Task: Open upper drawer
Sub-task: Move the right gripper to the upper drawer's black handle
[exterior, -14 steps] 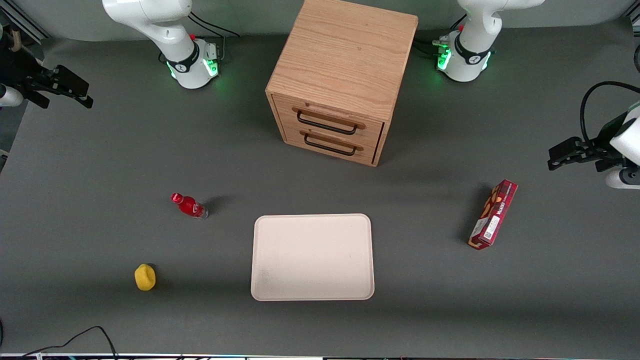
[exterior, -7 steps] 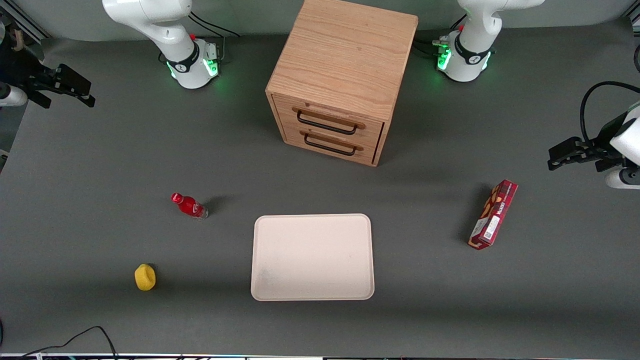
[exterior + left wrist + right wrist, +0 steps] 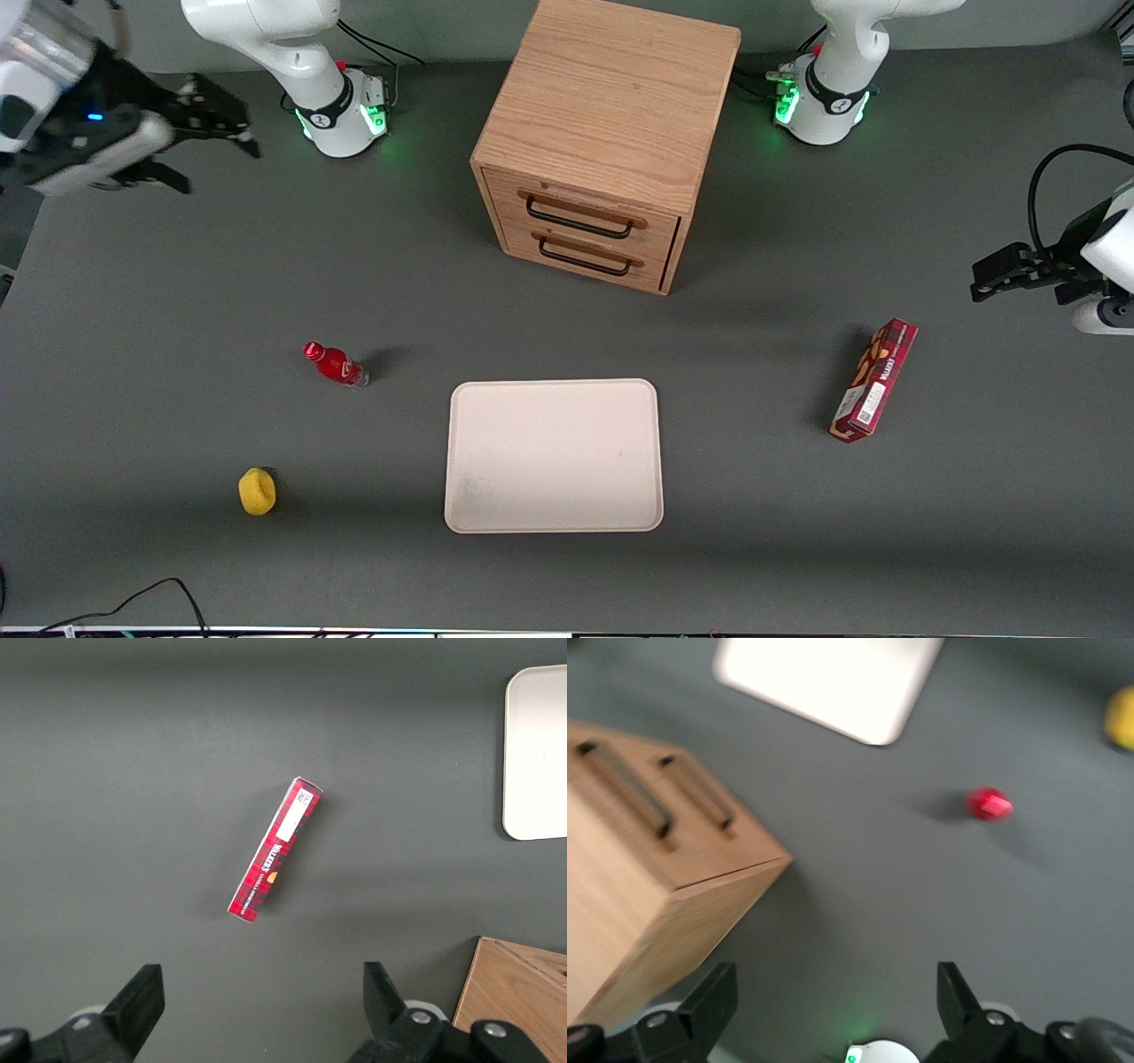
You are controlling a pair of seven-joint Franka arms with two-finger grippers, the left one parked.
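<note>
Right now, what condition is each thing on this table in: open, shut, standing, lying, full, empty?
upper drawer: shut
lower drawer: shut
tray: flat, nothing on it
red bottle: standing upright, cap on
red box: standing on its long edge, closed
end effector: open, holding nothing, in the air toward the working arm's end of the table

The working arm is glossy white, with a rounded base [image 3: 341, 111] ringed by a black band, a small red dot above it and green lights glowing low on it. Black cables [image 3: 372, 44] trail from the base. Its wrist housing [image 3: 62, 115] is white and grey with a small blue light. The pincer [image 3: 199, 133], up near that base, is black, with two stubby black fingers [image 3: 713, 997] spread apart
</note>
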